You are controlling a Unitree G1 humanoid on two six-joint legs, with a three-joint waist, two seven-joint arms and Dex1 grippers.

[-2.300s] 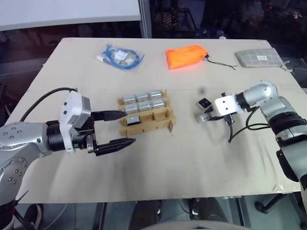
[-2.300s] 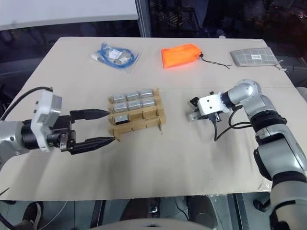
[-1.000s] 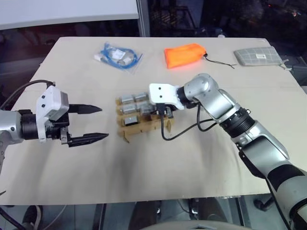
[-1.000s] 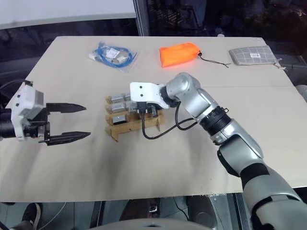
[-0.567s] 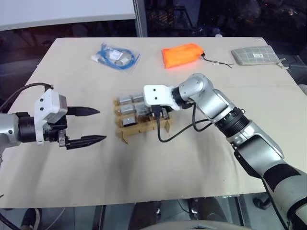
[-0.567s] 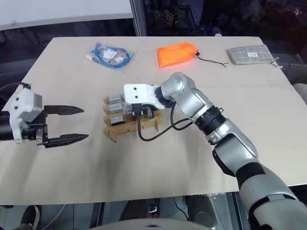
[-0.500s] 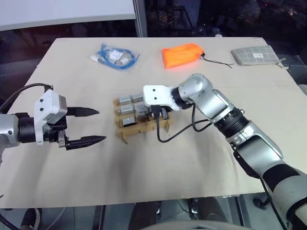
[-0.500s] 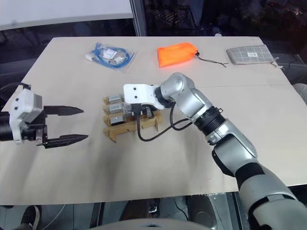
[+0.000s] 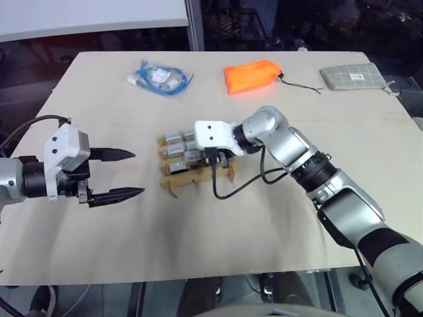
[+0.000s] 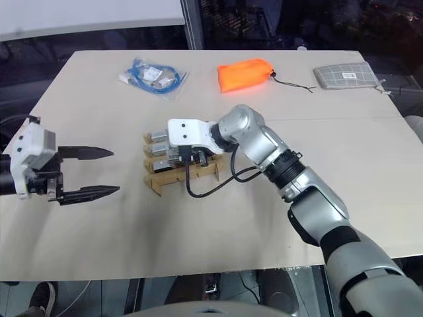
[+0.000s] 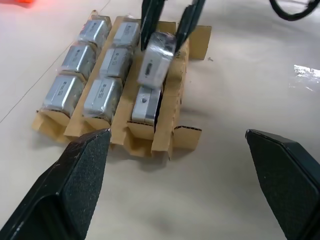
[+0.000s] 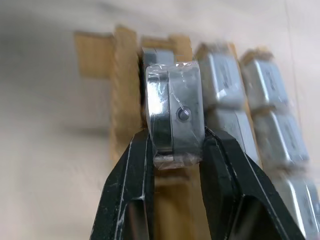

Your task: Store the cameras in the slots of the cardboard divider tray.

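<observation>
Your right gripper (image 9: 213, 157) is clamped on one camera (image 11: 155, 66) and hangs over the cardboard divider tray (image 9: 198, 173), which sits near the middle of the tabletop (image 9: 218, 238). In the left eye view your left gripper (image 9: 125, 175) stands wide and holds nothing, well apart from the tray on its left side. Toward the far edge of the tabletop lie a clear bag of blue cable (image 9: 160, 77), an orange pouch (image 9: 254, 76) and, at the far right corner, a grey checked pouch (image 9: 351, 77).

In the left wrist view, you see the held camera tilted over the tray's third row, just above another camera (image 11: 145, 106) already seated there. Two neighbouring rows each hold three cameras.

In the right wrist view, both black fingers (image 12: 127, 200) press the plastic-wrapped camera from either side, its small lens dot facing you, with the filled slots beside it.
</observation>
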